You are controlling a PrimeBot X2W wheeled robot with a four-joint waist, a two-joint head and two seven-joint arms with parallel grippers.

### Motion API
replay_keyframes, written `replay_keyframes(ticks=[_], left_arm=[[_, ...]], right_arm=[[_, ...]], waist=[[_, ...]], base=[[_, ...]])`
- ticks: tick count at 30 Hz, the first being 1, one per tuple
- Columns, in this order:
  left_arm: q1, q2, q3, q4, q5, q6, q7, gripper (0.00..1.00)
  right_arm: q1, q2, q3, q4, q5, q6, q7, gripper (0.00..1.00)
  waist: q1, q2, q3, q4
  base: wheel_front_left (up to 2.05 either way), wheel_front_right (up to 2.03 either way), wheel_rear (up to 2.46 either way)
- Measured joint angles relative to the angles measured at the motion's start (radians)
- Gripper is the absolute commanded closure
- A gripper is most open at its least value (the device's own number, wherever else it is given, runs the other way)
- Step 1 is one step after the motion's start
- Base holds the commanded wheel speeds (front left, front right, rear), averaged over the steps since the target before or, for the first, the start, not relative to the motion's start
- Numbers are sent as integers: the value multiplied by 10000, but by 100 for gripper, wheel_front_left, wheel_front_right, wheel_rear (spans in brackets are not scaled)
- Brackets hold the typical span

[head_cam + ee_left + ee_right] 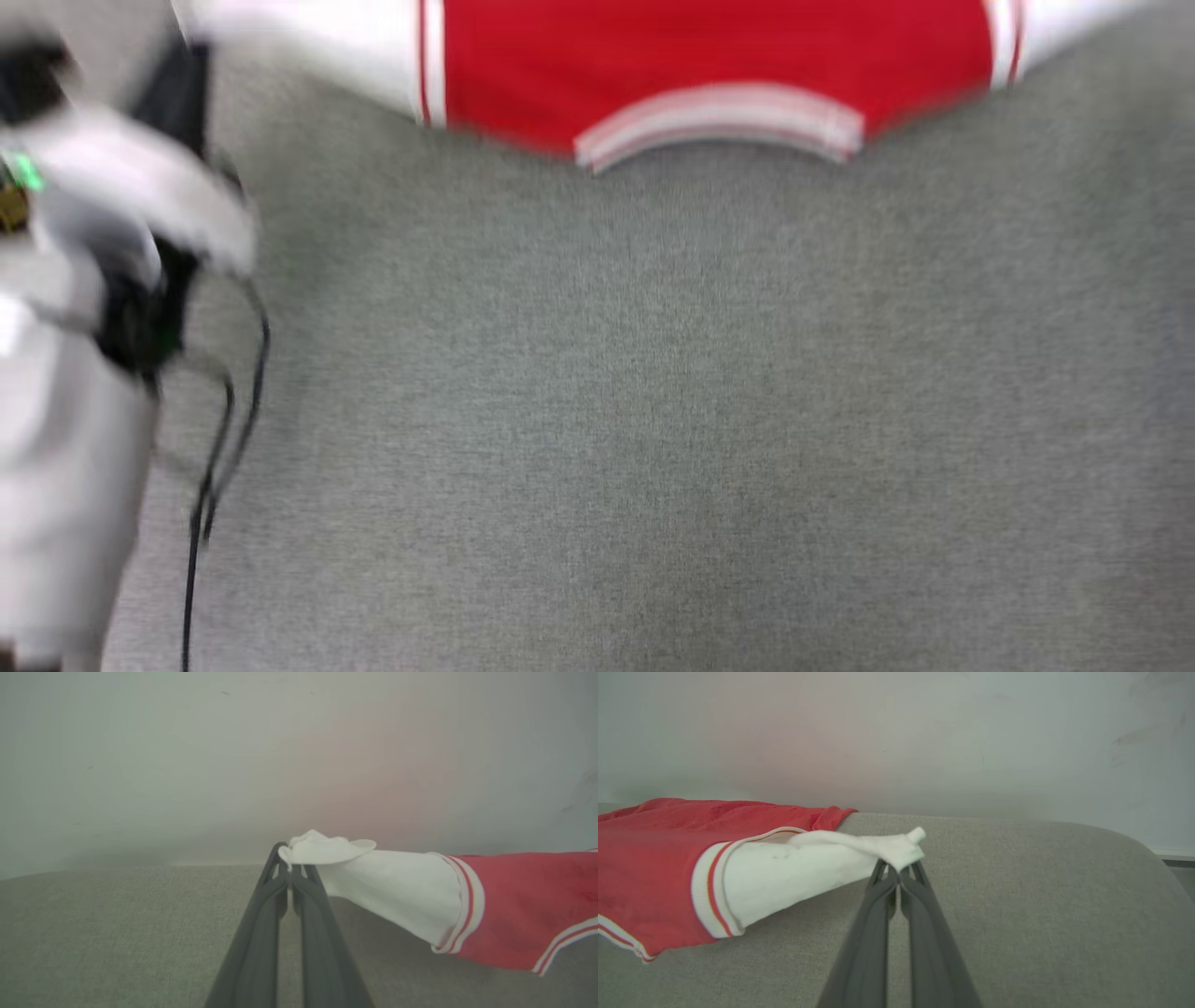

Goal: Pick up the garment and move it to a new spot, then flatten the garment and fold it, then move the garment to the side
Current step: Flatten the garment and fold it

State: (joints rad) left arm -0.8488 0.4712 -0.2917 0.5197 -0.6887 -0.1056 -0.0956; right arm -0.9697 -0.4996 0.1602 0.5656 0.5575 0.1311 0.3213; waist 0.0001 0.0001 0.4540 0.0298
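Garment [709,56] on grey surface [653,420], wall [187,765] beyond

The garment [709,56] is showing a bright red body and plain white sleeves. A white band carrying a thin red stripe is running where each sleeve meets the red, and the pale neckline trim is striped in white and faded red. The surface [653,420] is showing a heathered grey weave with no print, while the wall [187,765] is reading pale grey-white with a faint pink blush above the red cloth. The left fingers [254,942] and right fingers [871,942] are showing matte dark grey, and the forearm [65,485] is looking pale grey-white with a small green light [23,173] and a black cable [189,597].
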Motion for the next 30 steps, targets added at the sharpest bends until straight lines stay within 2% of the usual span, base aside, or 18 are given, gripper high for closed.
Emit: replay_keyframes(ticks=[6,11,23,30], left_arm=[[2479,631,-295,-855,-6,194,533,100],[4082,1206,-437,-1764,-29,395,1062,100],[7489,2257,-539,-3879,-604,976,2140,100],[9366,2782,-487,-4847,-1120,1269,2606,100]], right_arm=[[2479,-508,82,-823,848,2,685,100],[4064,-683,-186,-1576,1350,8,1151,100],[7482,-617,-1758,-3319,1914,8,2727,100],[9465,-171,-2834,-4460,1960,6,4270,100]], waist=[[-3,0,-1063,-15],[-3,0,-1817,-63],[-4,0,-3061,-311],[-4,0,-3265,-477]], base=[[0,0,0],[0,0,0],[0,0,0],[0,0,0]])
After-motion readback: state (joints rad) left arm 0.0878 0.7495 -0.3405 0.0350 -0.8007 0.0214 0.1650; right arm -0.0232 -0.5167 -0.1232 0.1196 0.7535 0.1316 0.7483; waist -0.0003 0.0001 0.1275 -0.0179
